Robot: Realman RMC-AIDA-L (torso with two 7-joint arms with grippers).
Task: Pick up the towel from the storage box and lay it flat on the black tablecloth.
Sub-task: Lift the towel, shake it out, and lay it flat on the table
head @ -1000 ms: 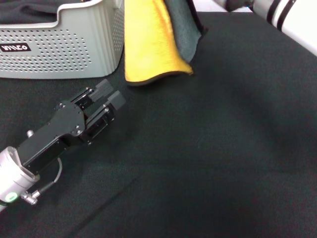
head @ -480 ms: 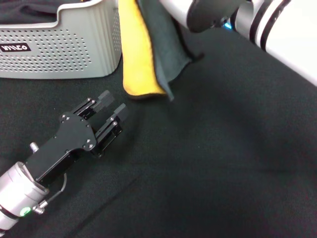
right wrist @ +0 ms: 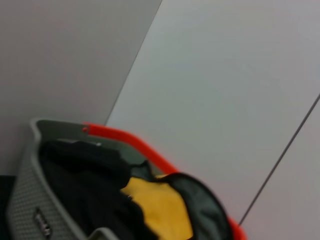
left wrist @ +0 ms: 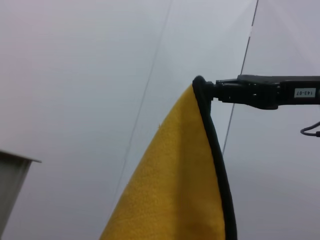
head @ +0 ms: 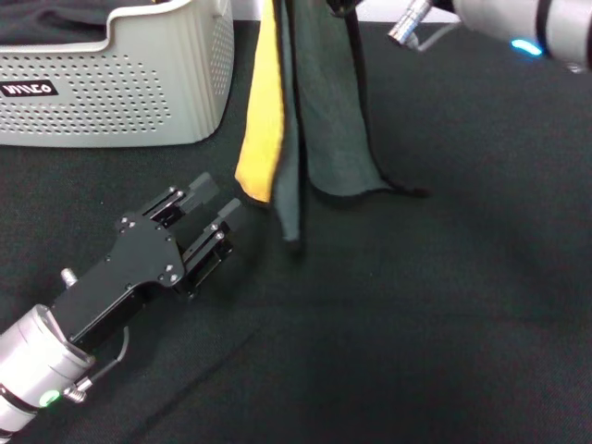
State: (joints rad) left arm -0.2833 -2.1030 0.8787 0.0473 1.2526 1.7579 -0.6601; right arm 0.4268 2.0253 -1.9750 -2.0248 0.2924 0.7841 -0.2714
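Change: towel [head: 319,111] is now hanging longer and wider at the bottom than half a second ago, its lower corners reaching further down over the black tablecloth [head: 444,314].
Storage box [head: 120,88]: is sitting at the far left on the cloth, dark fabric [head: 46,18] lying inside.
Left gripper [head: 215,205]: is lying low over the cloth, fingers apart and empty, nudged slightly toward the towel's yellow edge.
Towel: is dangling just beside the box, yellow face leftward, grey-teal rightward.
Right gripper [left wrist: 220,91]: is pinching the towel's top corner in the left wrist view; its arm has swung away rightward.
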